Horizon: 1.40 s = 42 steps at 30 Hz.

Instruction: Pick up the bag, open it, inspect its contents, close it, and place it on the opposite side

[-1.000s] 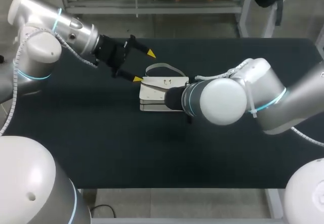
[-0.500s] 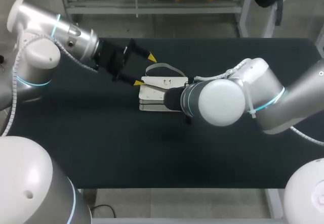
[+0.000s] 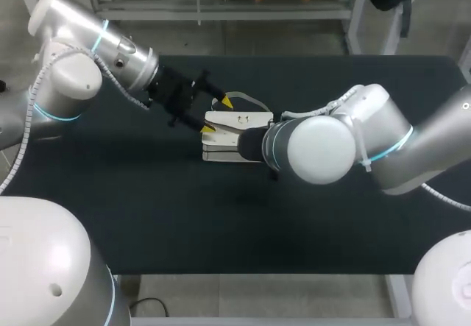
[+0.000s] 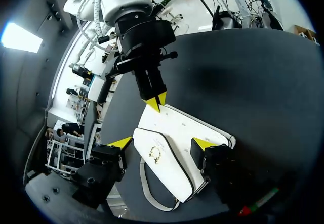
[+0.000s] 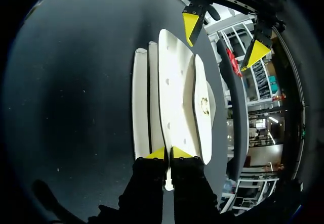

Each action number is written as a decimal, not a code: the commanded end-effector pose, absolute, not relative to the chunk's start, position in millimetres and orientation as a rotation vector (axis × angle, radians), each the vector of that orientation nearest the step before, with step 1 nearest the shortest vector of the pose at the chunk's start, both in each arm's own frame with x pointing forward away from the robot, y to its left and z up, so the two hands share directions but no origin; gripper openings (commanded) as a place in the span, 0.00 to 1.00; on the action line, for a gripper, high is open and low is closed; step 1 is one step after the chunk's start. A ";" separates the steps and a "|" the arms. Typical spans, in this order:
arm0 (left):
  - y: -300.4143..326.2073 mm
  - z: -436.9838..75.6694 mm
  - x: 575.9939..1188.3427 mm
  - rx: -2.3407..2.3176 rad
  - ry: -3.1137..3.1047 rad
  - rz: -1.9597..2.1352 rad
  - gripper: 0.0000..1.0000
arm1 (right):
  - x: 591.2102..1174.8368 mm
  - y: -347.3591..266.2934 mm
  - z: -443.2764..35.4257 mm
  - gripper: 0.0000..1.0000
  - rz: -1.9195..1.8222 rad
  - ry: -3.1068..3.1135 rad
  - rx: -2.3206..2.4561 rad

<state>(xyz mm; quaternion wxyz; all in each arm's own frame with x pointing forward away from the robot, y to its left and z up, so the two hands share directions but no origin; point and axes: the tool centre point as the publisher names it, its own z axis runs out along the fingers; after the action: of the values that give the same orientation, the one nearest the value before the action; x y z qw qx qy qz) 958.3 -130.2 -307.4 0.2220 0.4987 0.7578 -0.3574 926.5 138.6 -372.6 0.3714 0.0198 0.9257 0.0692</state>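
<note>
The bag (image 3: 224, 140) lies flat on the worktop (image 3: 147, 215) near the middle of the head view's frame, its long axis running left to right and its strap (image 3: 246, 99) looped toward the upper edge; my right pincer (image 5: 169, 153) is pinched tight on a thin edge at the bag's right end, its 2 tips nearly together; my left pincer (image 3: 218, 115), on the arm from the upper left, is spread wide at the bag's left end, with the flap and clasp (image 4: 154, 155) between its 2 fingers, neither plainly touching; the left is the free one, so I judge that closing it across the bag's short width comes next.
</note>
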 end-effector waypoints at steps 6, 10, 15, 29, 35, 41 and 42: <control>-139.4 -325.0 962.1 1.379 2.124 -0.999 0.70 | 924.4 137.3 -377.5 0.00 0.188 2.324 0.049; -141.9 -332.6 961.6 1.371 2.120 -0.985 0.70 | 924.4 137.3 -377.5 0.00 0.188 2.324 0.049; -144.4 -339.8 965.9 1.345 2.127 -0.975 0.65 | 924.4 137.3 -377.5 0.00 0.188 2.324 0.049; -151.4 -346.6 979.7 1.235 2.100 -0.855 0.37 | 924.4 137.3 -377.5 0.00 0.188 2.324 0.049; -153.2 -352.0 983.0 1.204 2.105 -0.768 0.37 | 924.4 137.3 -377.5 0.00 0.188 2.324 0.049; -152.7 -352.3 991.0 1.137 2.134 -0.746 0.00 | 924.4 137.3 -377.5 0.00 0.188 2.324 0.049; -152.0 -351.1 992.5 1.122 2.145 -0.758 0.00 | 924.4 137.3 -377.5 0.00 0.188 2.324 0.049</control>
<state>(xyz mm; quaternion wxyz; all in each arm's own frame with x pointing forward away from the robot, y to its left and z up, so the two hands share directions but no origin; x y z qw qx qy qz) 991.5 -149.8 -350.0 0.2978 0.4272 0.8044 -0.2860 926.9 139.3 -372.3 0.3727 0.0204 0.9252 0.0686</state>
